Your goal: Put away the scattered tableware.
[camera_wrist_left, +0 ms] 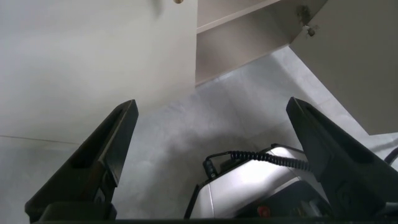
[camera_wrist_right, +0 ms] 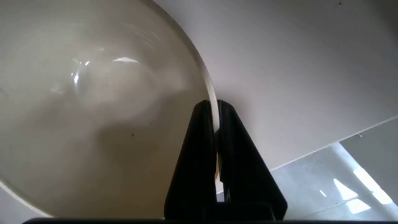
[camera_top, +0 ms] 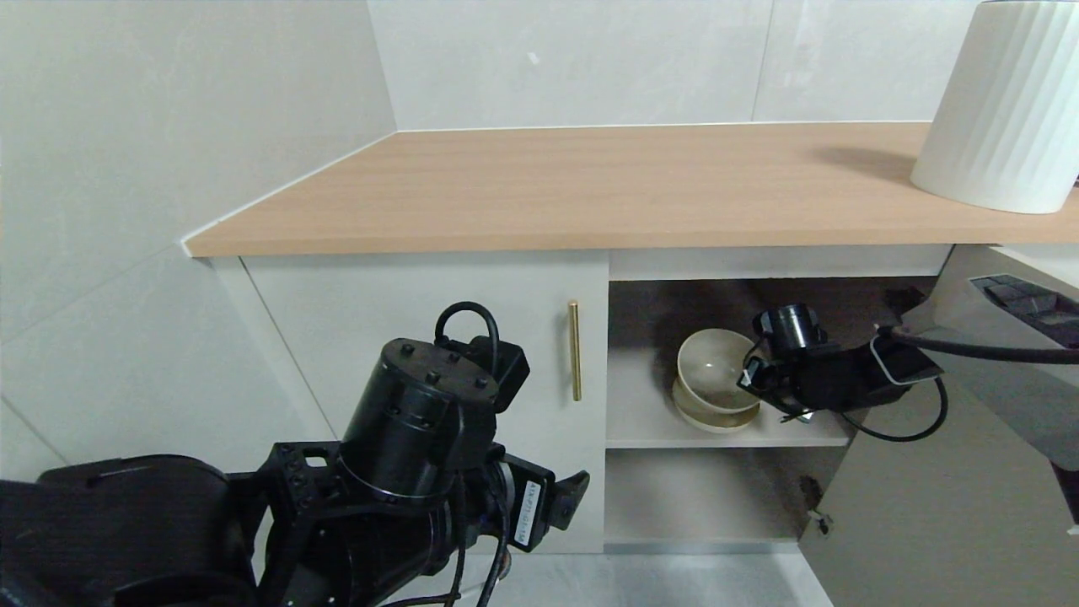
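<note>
Left gripper (camera_wrist_left: 211, 106) sits low in front of the closed cabinet door (camera_top: 421, 337), above the grey floor (camera_wrist_left: 186, 143). Its two fingers are spread wide with nothing between them. To the right of the brass handle (camera_top: 574, 350), the second door (camera_top: 885, 506) stands swung open, exposing two shelves. The right gripper (camera_top: 754, 379) is inside the upper compartment. Its fingers are closed thin on the rim of a pale bowl (camera_top: 712, 367), one finger inside the rim and one outside, as the right wrist view confirms (camera_wrist_right: 214, 109). The bowl (camera_wrist_right: 93, 93) is tilted with its opening facing the room. It rests on a shallow cream dish (camera_top: 708, 419) placed about mid-width on the upper shelf (camera_top: 641, 426), close to its front edge. On the wooden counter (camera_top: 590, 185) above, a white ribbed vessel (camera_top: 1003, 110) stands at the right end, near the front edge.
</note>
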Controlling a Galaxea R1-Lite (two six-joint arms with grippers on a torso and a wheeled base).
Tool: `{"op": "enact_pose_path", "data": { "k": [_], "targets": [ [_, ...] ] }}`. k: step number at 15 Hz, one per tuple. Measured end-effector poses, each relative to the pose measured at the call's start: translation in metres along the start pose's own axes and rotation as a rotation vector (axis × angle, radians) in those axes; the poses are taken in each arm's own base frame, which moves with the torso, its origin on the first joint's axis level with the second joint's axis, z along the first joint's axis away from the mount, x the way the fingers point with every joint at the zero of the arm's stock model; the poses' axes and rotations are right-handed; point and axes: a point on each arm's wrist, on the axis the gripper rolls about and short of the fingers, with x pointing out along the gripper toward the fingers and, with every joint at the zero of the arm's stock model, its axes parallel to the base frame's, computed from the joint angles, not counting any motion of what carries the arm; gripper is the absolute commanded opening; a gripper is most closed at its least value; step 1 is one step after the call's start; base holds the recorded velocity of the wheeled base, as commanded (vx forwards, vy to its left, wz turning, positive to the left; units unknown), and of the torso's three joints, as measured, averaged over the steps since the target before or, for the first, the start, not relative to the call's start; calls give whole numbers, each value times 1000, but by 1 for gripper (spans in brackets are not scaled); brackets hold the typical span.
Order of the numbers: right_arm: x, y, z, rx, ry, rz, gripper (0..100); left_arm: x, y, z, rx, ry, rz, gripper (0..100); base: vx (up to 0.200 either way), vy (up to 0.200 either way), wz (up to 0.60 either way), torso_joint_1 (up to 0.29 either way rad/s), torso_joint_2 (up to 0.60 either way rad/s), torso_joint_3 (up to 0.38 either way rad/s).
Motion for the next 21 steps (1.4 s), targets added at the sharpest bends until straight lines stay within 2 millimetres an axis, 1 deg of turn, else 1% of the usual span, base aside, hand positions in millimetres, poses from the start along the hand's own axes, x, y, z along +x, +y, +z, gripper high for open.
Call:
{"op": "enact_pose_path", "data": {
  "k": [6, 9, 13, 14, 18, 21],
  "targets": [
    [-25, 4, -3, -16, 21, 25, 0, 0, 0, 0, 0, -1, 1, 100, 0, 0, 0, 0, 0, 0],
    [-29, 4, -2, -17, 19, 28, 0, 0, 0, 0, 0, -1, 1, 100, 0, 0, 0, 0, 0, 0],
    [-29, 4, -3, -20, 21, 30, 0, 0, 0, 0, -1, -1, 0, 100, 0, 0, 0, 0, 0, 0],
    [-28, 4, -3, -20, 22, 30, 100, -1, 0, 0, -1, -2, 0, 100, 0, 0, 0, 0, 0, 0],
    [-28, 4, -4, -21, 24, 29, 100, -1, 0, 0, -1, -2, 0, 100, 0, 0, 0, 0, 0, 0],
    [-32, 8, -11, -38, 37, 37, 100, -1, 0, 1, -3, -3, 1, 100, 0, 0, 0, 0, 0, 0]
  ]
}}
